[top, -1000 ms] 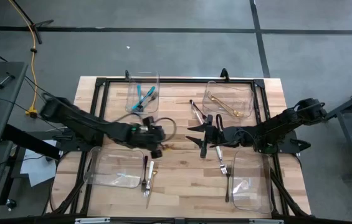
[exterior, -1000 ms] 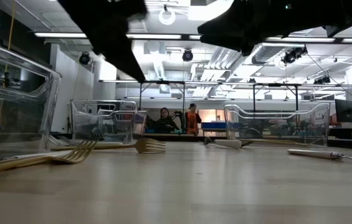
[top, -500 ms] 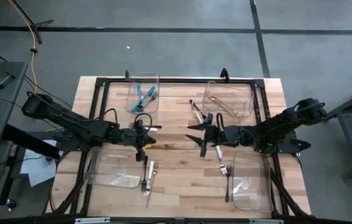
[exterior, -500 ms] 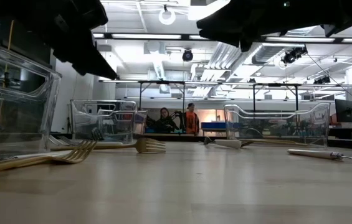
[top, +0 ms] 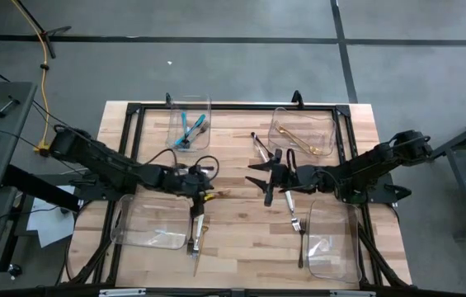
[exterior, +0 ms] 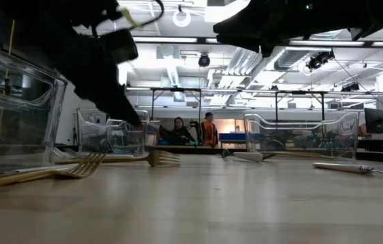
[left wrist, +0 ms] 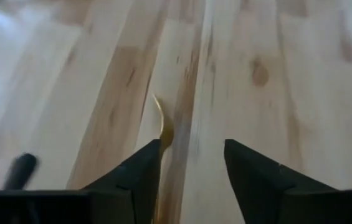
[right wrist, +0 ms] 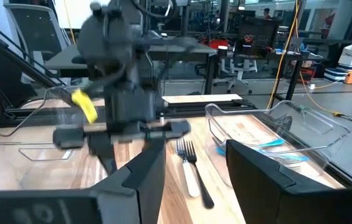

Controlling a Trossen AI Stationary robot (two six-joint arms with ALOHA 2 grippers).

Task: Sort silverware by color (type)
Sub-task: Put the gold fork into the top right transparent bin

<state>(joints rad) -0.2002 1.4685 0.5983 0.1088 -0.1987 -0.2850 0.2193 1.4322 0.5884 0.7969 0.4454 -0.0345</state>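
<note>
Reaching across from the table's left edge, the left arm lies low and nearly level, its left gripper near the middle of the wooden table; in its wrist view the two dark fingers stand parted with bare wood between them, and a thin gold utensil lies on the boards just beside one fingertip, with no clamp on it visible. The right arm stretches in from the right edge, its right gripper poised near the table's centre with its fingers apart and nothing between them. Close beside the left gripper, toward the near edge, a gold fork and a dark utensil lie side by side on the wood, next to the near-left clear bin. Teal-handled pieces sit in the far-left bin, gold pieces in the far-right bin. A white-handled fork lies on the table below the right gripper, beside the near-right bin. Two people show far off in the room behind the table.
</note>
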